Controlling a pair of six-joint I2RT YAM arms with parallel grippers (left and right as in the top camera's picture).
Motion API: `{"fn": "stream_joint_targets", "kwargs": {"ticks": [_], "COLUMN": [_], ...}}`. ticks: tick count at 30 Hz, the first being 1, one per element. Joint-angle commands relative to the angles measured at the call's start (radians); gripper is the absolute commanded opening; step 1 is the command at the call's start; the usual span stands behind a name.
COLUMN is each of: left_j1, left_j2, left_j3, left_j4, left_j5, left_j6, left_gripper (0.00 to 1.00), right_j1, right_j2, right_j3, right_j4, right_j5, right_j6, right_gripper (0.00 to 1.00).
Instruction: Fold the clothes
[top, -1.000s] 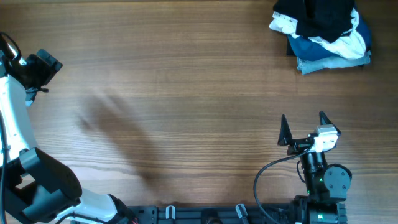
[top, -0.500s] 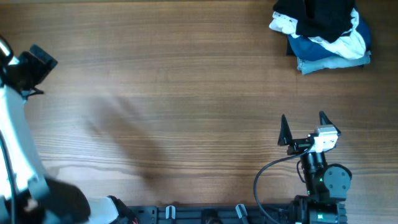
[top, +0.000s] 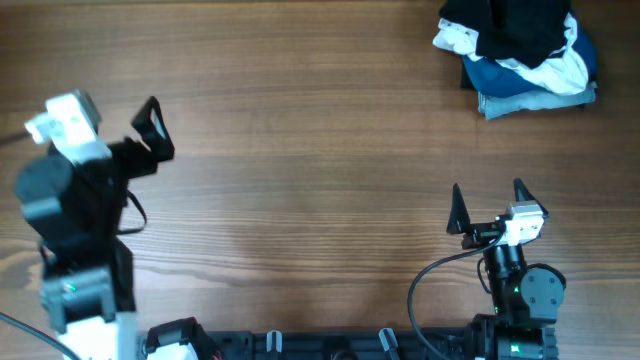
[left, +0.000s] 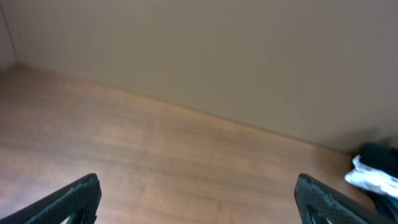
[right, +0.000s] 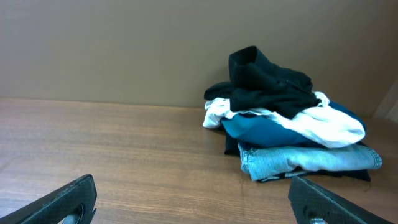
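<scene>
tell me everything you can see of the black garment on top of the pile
The black garment looks like plain, soft, matte fabric. It is crumpled in a heap rather than folded, with one part bunched upward at its left end. It lies on top of the pile at the far right corner of the table, resting on a white garment that covers a blue one and light denim. No label shows.

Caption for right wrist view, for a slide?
Open right pincer faces the black garment topping a clothes pile on the wooden table.
</scene>
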Motion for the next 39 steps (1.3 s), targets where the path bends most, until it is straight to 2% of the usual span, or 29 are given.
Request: {"fn": "stream_joint_targets", "kwargs": {"ticks": [1, 8, 15, 21, 24, 34, 39], "left_j1": [-0.005, -0.005, -0.024, -0.039, -0.039, -0.039, -0.039], "left_j2": [-0.182, -0.48, -0.698, -0.745, -0.768, -0.798, -0.798], "left_j3": [-0.272, -0.579, -0.727, -0.828, -0.832, -0.832, -0.832], "left_j4": [0.15, 0.227, 0.231, 0.394, 0.399, 0.205, 0.196], "left_j5": [0.044, 0.063, 0.056, -0.045, -0.092, -0.101, -0.101], "left_j6": [0.021, 0.018, 0.018, 0.018, 0.018, 0.016, 0.013], "left_gripper": [1.0, 1.0, 1.0, 1.0, 1.0, 1.0, 1.0], "right_j1": [0.002, 0.002, 0.002, 0.002, 0.002, 0.002, 0.002], "right_j2": [-0.01, -0.01, -0.01, -0.01, -0.01, -0.01, -0.01], "right_j3": [-0.003, -0.003, -0.003, -0.003, -0.003, -0.003, -0.003], "right_j4": [0.005, 0.005, 0.005, 0.005, 0.005, 0.005, 0.005], "right_j5": [0.018, 0.018, 0.018, 0.018, 0.018, 0.018, 0.018], "right_j6": [0.008, 0.008, 0.008, 0.008, 0.008, 0.008, 0.008], "right_gripper": [1.0, 1.0, 1.0, 1.0, 1.0, 1.0, 1.0]}}
